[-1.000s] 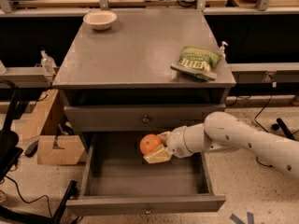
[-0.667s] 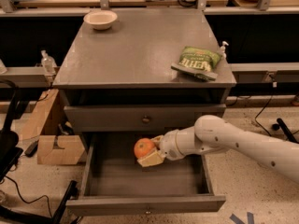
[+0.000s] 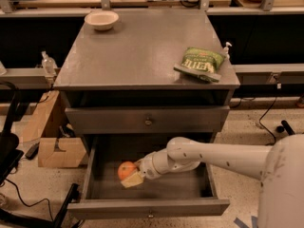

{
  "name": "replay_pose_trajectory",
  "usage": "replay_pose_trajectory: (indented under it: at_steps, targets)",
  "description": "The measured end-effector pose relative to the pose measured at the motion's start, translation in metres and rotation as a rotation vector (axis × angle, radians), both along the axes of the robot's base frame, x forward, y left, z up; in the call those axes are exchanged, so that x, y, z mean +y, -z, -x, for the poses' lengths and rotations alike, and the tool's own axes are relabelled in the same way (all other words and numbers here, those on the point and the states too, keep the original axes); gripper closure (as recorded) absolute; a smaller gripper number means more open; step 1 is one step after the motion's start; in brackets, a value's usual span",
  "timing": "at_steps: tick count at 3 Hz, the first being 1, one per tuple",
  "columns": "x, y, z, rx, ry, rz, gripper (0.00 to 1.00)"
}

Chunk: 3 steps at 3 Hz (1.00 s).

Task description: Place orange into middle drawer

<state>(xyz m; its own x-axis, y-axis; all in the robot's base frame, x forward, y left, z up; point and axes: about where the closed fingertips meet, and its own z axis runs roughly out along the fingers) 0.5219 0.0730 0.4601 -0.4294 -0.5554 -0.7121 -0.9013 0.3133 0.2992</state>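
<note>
**A:** Where is the gripper (image 3: 130, 175) now?

**B:** It is inside the open drawer (image 3: 147, 208), low over its floor, at the end of the arm (image 3: 213, 155).

**A:** And the orange (image 3: 125, 169)?

**B:** It is at the tip of the gripper, and the fingers (image 3: 133, 180) are closed on it. One pale finger shows just under the fruit.

**A:** Why is it held so low?

**B:** I think it is so the fruit does not drop and roll at release. I cannot tell if it touches the floor already.

**A:** Why does the arm lie so flat?

**B:** The upper drawer (image 3: 147, 120) is closed behind the gripper. The arm reaches in from above, over the right side of the open drawer.

**A:** Do the bag (image 3: 199, 63) and the bowl (image 3: 101, 19) matter?

**B:** No. Both are on the cabinet top (image 3: 142, 46), well above the gripper and far from it.

**A:** What remains?

**B:** In my judgement, only to open the fingers and pull the arm out without pushing the fruit.
</note>
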Motion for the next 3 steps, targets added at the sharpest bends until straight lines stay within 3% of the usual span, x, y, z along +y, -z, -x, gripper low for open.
replay_pose_trajectory:
  at_steps: [1,3]
  targets:
    - [0.029,0.043,-0.004,0.008,-0.005,-0.023,1.00]
    - [0.065,0.102,-0.017,-0.001,-0.035,0.036,1.00]
